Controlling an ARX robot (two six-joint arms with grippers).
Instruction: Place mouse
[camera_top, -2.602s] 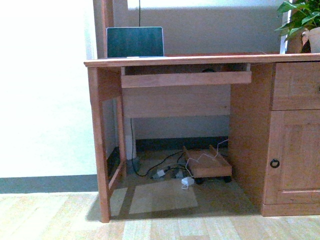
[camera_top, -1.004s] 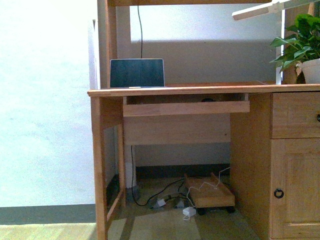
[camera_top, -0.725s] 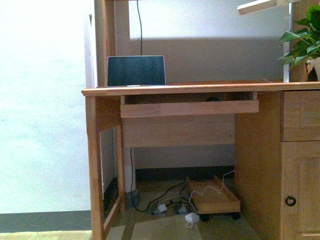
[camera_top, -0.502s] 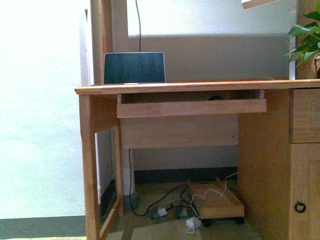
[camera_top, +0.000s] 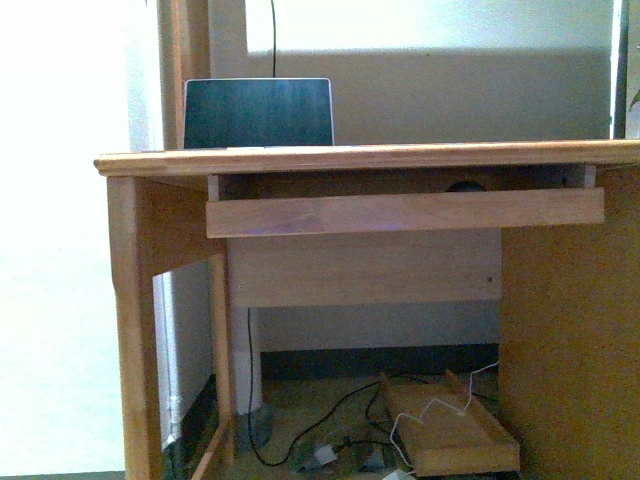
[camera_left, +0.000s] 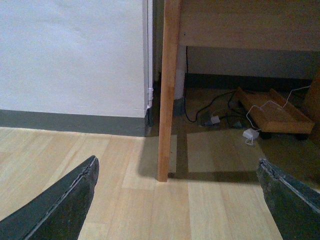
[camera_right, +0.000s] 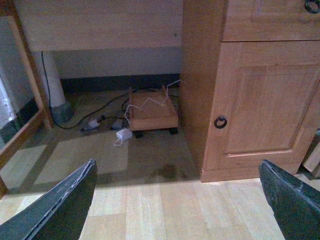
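In the front view a small dark domed shape, the mouse (camera_top: 465, 186), peeks over the front board of the pull-out tray (camera_top: 400, 212) under the desktop (camera_top: 360, 157); most of it is hidden. Neither gripper shows in the front view. My left gripper (camera_left: 177, 161) is open and empty, low over the wooden floor in front of the desk's left leg (camera_left: 167, 90). My right gripper (camera_right: 177, 163) is open and empty over the floor in front of the cabinet door (camera_right: 265, 95).
A laptop (camera_top: 258, 112) stands open at the back left of the desktop. Under the desk lie cables, a white adapter (camera_right: 123, 134) and a low wheeled wooden stand (camera_right: 151, 112). A white wall (camera_left: 70, 55) is left of the desk.
The desk has grown larger and nearer in the front view. The plant and the right-hand drawers have slid out of the picture.
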